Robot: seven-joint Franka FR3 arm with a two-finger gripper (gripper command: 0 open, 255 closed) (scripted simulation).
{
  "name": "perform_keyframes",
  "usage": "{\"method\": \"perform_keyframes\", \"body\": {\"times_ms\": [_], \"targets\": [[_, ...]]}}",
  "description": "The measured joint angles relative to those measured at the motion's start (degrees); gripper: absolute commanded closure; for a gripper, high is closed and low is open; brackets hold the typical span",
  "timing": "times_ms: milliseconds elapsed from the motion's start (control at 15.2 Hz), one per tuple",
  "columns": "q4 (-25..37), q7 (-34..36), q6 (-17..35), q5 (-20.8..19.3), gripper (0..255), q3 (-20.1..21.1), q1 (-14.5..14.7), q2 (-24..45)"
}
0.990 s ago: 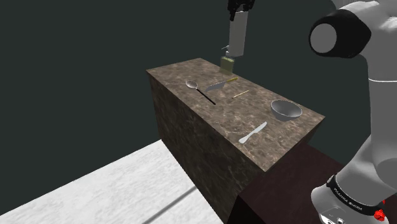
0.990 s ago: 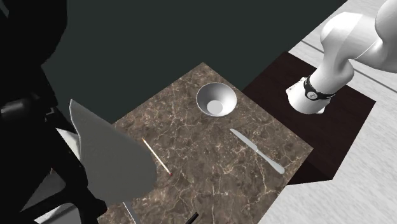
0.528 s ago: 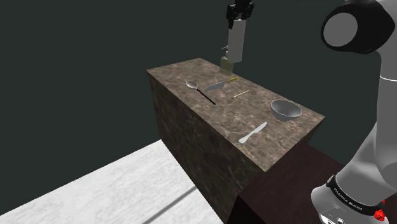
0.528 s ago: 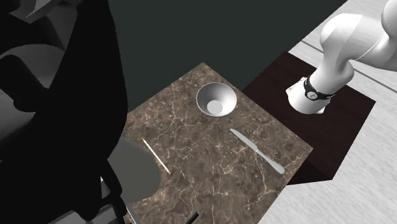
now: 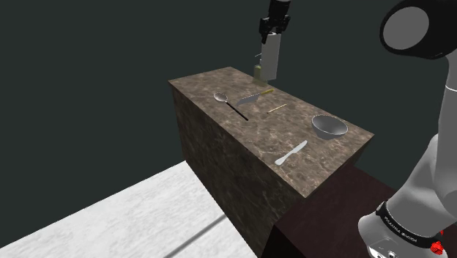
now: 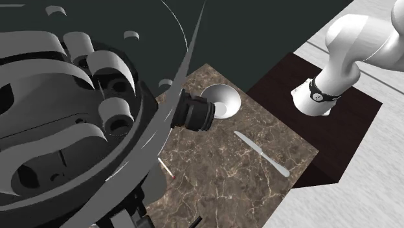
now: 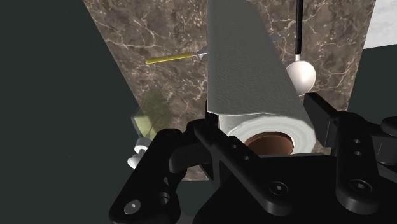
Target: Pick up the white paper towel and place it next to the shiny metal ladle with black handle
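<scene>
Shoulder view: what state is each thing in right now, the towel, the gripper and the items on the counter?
paper towel: clasped, lifted clear of the counter, above its far end.
gripper: shut on the paper towel.
ladle: lying flat on the counter, untouched.
bowl: upright, empty.
knife: lying flat.
bottle: standing upright at the far edge.

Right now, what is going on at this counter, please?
A white robot arm holds a paper towel roll clasped in its pincer, lifted in the air above the far end of the brown marbled counter. The roll is not yet set down. The ladle it should go beside lies flat on the counter below, apart from a bowl and a knife.
</scene>
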Motion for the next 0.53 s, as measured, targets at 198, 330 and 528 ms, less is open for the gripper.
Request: {"method": "perform_keyframes", "body": {"times_ms": [198, 330, 528], "targets": [[-3.86, 0.22, 2.89, -0.57, 255, -0.04, 0.89, -1.01], [-5.96, 0.19, 4.65, -0.73, 255, -0.06, 1.18, -1.37], [-8.59, 0.24, 7.06, -0.83, 255, 0.0, 1.55, -1.58]]}}
